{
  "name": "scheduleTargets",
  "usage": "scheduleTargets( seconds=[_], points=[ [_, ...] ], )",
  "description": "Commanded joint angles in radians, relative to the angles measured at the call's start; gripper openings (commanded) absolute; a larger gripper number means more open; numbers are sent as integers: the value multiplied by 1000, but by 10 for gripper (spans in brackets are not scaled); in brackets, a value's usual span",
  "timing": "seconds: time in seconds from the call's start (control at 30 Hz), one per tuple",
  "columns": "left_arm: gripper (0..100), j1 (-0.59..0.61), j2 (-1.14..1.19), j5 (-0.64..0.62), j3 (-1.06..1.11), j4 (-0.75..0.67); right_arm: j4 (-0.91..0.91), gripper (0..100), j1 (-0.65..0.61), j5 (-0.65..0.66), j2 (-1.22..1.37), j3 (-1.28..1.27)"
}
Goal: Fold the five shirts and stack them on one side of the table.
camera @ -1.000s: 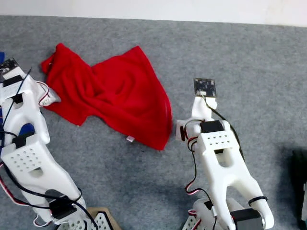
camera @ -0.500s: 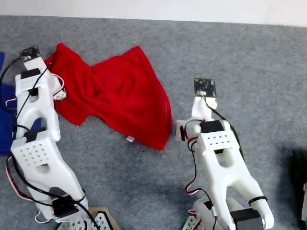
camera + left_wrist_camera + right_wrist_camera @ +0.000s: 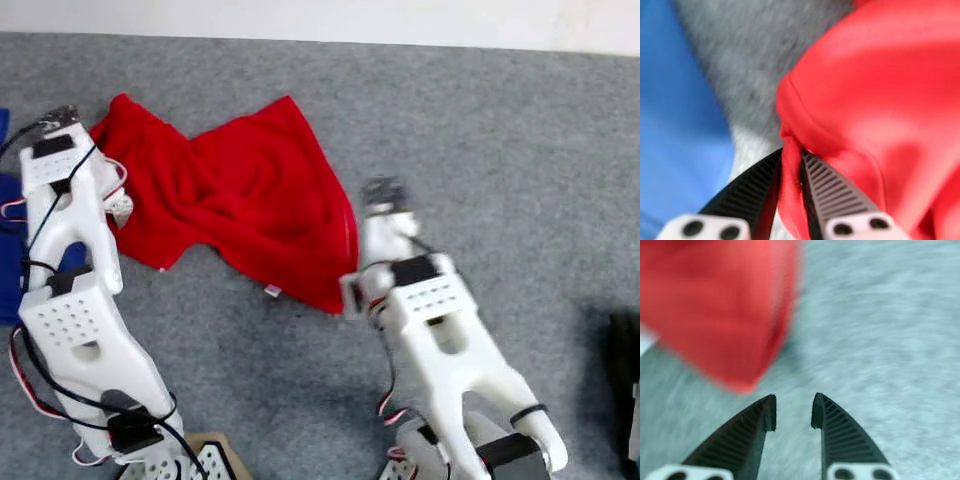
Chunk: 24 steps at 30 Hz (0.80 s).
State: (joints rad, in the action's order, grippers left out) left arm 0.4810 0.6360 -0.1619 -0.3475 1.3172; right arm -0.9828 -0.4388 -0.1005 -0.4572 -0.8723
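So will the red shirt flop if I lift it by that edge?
Probably floppy: the red shirt lies wrinkled and its edge bunches in the left pincer. Likely light, being thin cloth. It may drag on the felt-like table.

A grey, felt-like tabletop (image 3: pixel 520 150) runs up to a pale wall (image 3: pixel 320 18) along its far edge.

We find the blue cloth (image 3: pixel 7 290) at the bench's left edge cut off and partly behind the left arm (image 3: pixel 70 330); a dark item (image 3: pixel 628 380), right edge, unidentifiable.
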Motion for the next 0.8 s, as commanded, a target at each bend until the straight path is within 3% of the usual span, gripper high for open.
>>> scheduleTargets(
  seconds=[0.0,0.37,0.63,0.77],
  points=[
    [23,-5,-147,12,-45,121,-13,132,-96,31,-24,10],
    [22,21,-185,12,-44,173,147,233,-153,26,58,-30],
    [24,65,-185,12,-44,172,163,230,-220,25,239,25],
    [24,67,-183,12,-21,161,173,131,-220,25,240,31]
  ],
)
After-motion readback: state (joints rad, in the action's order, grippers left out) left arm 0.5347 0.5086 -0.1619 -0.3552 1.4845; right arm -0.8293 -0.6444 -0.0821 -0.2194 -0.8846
